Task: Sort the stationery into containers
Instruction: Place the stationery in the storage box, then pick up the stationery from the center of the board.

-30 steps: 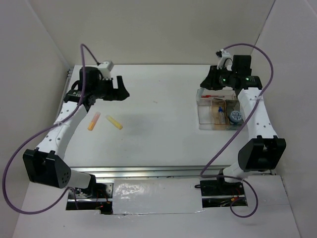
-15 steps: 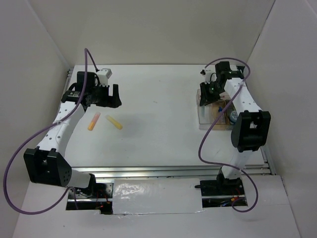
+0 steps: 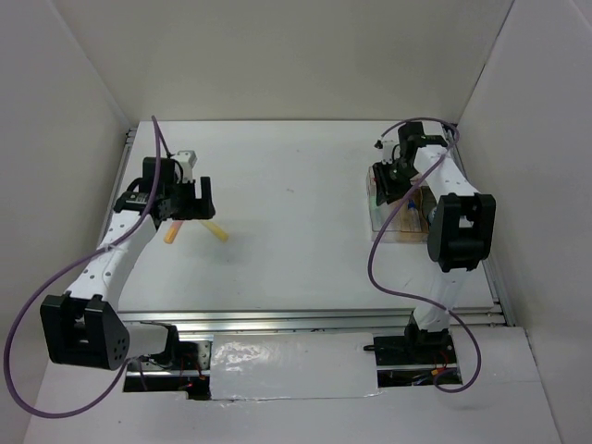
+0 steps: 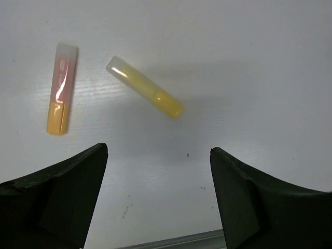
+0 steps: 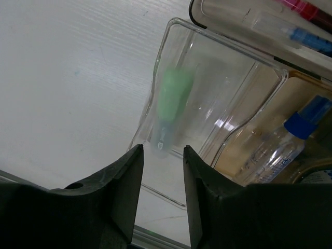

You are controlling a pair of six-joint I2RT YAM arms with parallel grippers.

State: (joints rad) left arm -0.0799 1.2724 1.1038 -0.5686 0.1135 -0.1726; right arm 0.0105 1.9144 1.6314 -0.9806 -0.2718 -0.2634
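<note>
Now left gripper [image 4: 158, 151] wide open, empty, near left edge; yellow marker [image 4: 144, 94] just ahead of it, long axis oblique to closing line; right gripper [image 5: 162, 150], barely parted, well apart over box [image 5: 223, 67].

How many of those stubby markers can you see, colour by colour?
Orange marker: 1
Yellow marker: 1
Green marker: 1
Total: 3
</note>
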